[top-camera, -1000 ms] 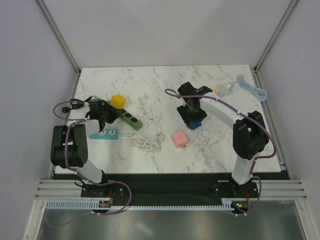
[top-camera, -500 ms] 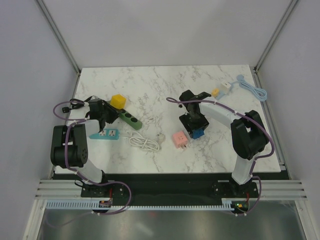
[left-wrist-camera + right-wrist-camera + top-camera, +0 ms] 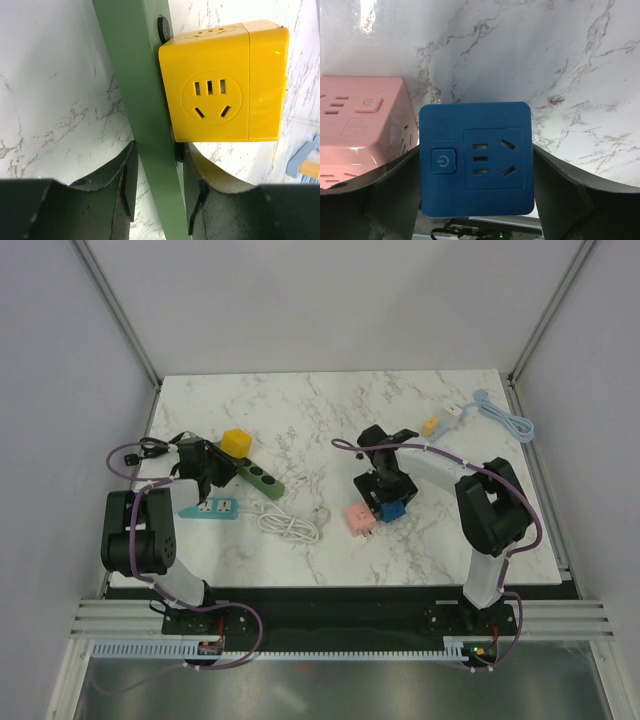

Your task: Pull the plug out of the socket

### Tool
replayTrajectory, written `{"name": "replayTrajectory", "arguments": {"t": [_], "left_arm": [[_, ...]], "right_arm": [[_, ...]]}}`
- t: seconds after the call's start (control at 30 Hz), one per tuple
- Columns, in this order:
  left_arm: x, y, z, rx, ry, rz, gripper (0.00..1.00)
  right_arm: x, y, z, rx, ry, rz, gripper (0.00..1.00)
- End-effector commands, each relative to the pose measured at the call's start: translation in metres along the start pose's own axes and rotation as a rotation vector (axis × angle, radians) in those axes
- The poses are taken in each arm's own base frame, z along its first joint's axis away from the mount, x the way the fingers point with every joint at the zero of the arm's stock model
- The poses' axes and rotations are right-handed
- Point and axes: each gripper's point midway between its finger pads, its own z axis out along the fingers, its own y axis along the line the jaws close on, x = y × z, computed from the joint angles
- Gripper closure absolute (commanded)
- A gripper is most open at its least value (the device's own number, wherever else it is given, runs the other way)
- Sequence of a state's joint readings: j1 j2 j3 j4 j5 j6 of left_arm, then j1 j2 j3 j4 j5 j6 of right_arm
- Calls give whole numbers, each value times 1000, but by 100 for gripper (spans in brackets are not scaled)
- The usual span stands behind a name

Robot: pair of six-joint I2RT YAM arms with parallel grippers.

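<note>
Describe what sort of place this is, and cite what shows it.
Most likely a robotics lab test cell: a left arm and right arm bolted at a marble-patterned table, plain white walls enclosing it, and a green power strip, yellow cube socket and blue cube socket as practice props.

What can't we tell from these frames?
Left wrist: prongs of the yellow socket cube, hidden against the green power strip.
Right wrist: underside of the blue socket cube; hidden from view.
Top external: whether it touches the pink socket cube; too small.
</note>
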State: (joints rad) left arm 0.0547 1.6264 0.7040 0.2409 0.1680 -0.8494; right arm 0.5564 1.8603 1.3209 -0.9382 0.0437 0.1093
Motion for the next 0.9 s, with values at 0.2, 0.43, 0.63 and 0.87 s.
{"name": "replayTrajectory", "arguments": {"t": [0.2, 0.43, 0.63, 0.87], "left_arm": [[18, 31, 2, -92, 55, 85, 98], [17, 30, 2, -86, 52, 89, 98], [18, 25, 1, -59, 63, 114, 98], [16, 21, 0, -41, 61, 139, 90]], "right_arm": [[-44, -11, -40, 62, -177, 29, 2], [-126, -35, -115, 201, -486, 140, 2], [-209, 37, -113, -85, -692, -8, 2], [-241, 155, -71, -426, -882, -195, 2]]}}
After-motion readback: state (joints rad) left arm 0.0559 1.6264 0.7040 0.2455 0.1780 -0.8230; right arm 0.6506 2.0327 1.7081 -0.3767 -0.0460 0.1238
